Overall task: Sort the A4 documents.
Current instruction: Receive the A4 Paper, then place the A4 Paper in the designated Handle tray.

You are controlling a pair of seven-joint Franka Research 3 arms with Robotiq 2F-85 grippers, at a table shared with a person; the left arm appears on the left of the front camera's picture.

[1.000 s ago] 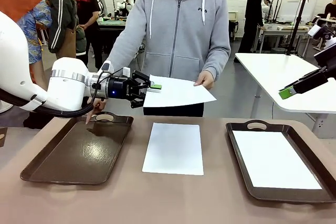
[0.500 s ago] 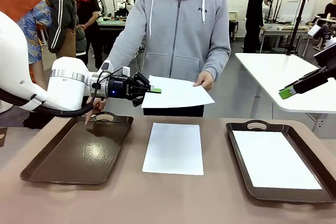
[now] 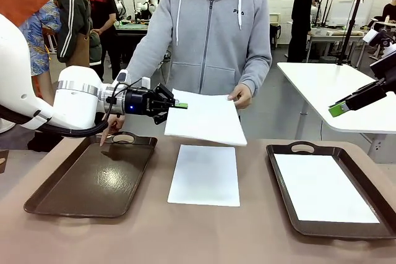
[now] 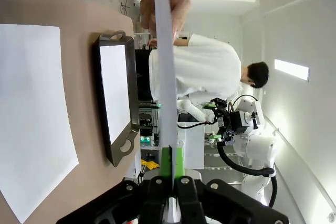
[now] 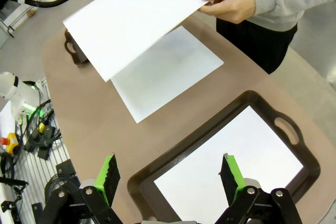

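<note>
Though edge-on between left jaws, A4 document (image 4: 167, 103) broad from right wrist.

Left arm (image 3: 37, 100): we reach in from the left, forearm and wrist held level.
Left gripper (image 3: 178, 104): our jaws are pinched tight on the left edge of a paper sheet (image 3: 207, 120).
Right gripper (image 5: 170, 174): raised at the right, pointing down, our jaws spread wide and holding nothing.

The left arm (image 3: 71, 106) is white with a silver wrist band (image 3: 80, 89), black cables (image 3: 86, 131) and black jaws (green-padded, one blue light).
</note>
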